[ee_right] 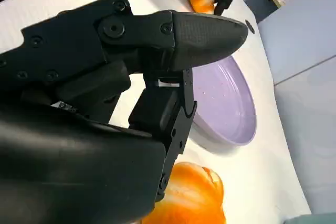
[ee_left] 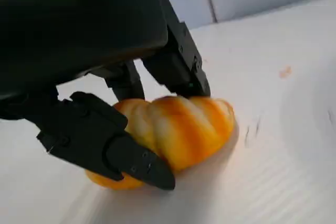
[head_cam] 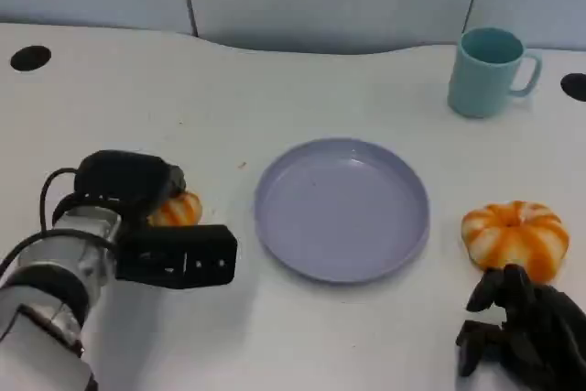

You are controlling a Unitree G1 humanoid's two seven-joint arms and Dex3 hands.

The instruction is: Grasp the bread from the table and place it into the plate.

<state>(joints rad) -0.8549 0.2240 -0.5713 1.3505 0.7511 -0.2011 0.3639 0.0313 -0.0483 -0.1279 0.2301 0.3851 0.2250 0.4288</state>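
Bread [ee_left: 181, 127] under left hand [head_cam: 137, 191] on bench [head_cam: 293, 89], fingers [ee_left: 115, 148] closing round both flanks, touching. Looks light, soft, crushable; grip across middle, gently. Plate [head_cam: 342, 209] beside hand. Right hand [head_cam: 526, 329] curled, holding nothing, near second bread [head_cam: 515, 237].

Orange-striped bread [ee_left: 178, 127] on table, apparently gripped; lavender plate [head_cam: 341, 209] empty.
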